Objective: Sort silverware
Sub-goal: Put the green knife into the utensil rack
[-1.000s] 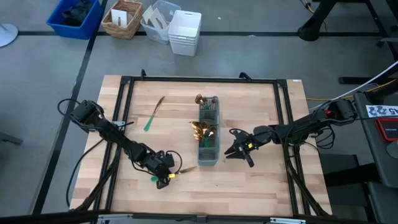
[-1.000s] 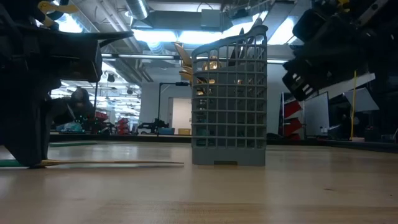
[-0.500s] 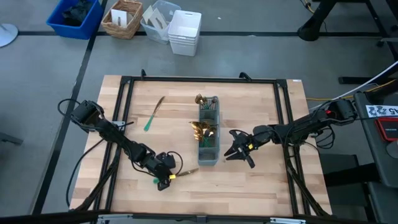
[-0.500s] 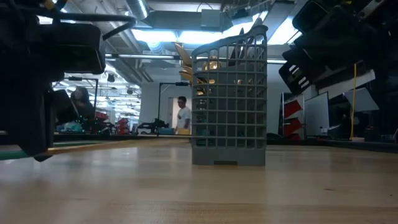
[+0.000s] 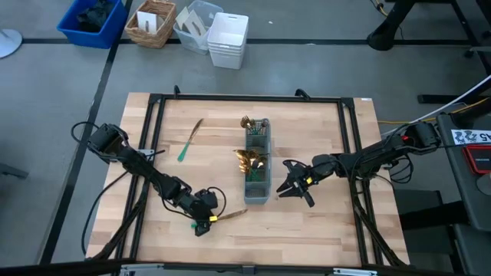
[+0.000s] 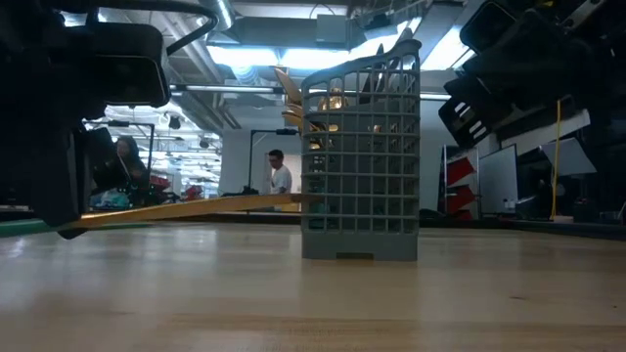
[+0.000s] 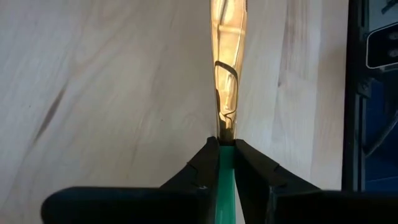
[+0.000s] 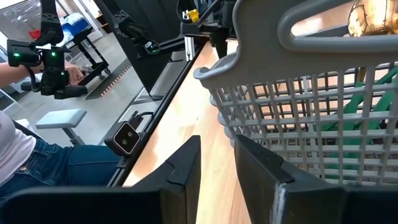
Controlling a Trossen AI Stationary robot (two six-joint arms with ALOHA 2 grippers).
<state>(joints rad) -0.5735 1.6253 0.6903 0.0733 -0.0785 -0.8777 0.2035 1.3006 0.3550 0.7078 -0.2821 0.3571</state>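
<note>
My left gripper (image 5: 205, 220) is near the table's front, left of the grey caddy (image 5: 257, 198), shut on a piece of silverware, seemingly a knife (image 5: 230, 214), with a gold blade and a green handle. In the low view the knife (image 6: 196, 207) slopes up toward the caddy (image 6: 362, 166). Gold-headed silverware (image 5: 248, 157) stands in the caddy's compartments. Another knife (image 5: 189, 139) lies flat on the wood at the far left. My right gripper (image 5: 282, 187) stands open just right of the caddy's near end, its fingers raised above the table and clear of the caddy. My left gripper pinches the knife's green handle (image 7: 226, 163) between its two fingers, right where the handle meets the gold blade. The fingers come slanting down from the table's left and lie along the knife. The knife is lifted clear, its blade (image 6: 254, 202) tilted upward toward the caddy.
Black frame rails (image 5: 153, 138) run along the table's edges. Beyond the far edge stand a blue bin (image 5: 92, 19), a wicker basket (image 5: 151, 21) and white containers (image 5: 229, 38). A person (image 6: 279, 181) walks far off in the room. Bare wood lies in front of the caddy.
My left gripper has tipped upward in place with the knife still pinched. The knife, which lay flat on the table, has come off the wood, and its blade end now points upward toward the caddy.
</note>
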